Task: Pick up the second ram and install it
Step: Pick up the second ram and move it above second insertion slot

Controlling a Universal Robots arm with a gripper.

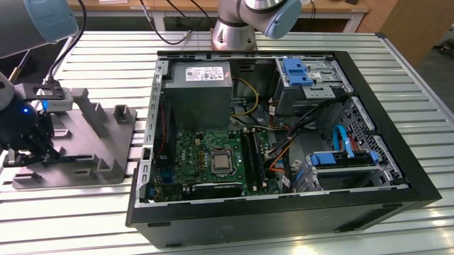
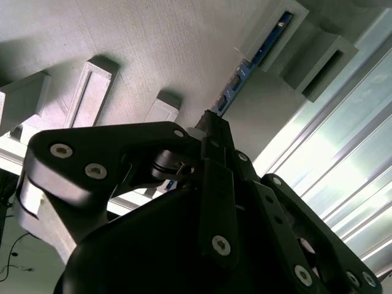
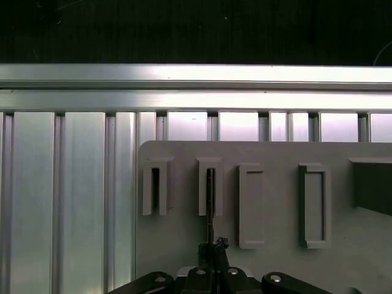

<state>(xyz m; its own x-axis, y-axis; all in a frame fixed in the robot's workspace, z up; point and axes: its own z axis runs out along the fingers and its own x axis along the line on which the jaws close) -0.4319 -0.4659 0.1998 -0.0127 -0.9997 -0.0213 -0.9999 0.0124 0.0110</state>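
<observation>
While the slatted table (image 1: pixel 106 53) carries the open computer case (image 1: pixel 284 218), note the grey fixture (image 1: pixel 106 133) at the exterior view's left: your gripper (image 2: pixel 211 119) sits over it, clamped on the second ram (image 2: pixel 269 40), which stands on edge in a raised slot.

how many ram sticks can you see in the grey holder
1. The ram stick stands on edge in one slot of the grey holder, the gripper closed on it. Other slots in view look empty; some may be hidden behind the gripper.
</observation>
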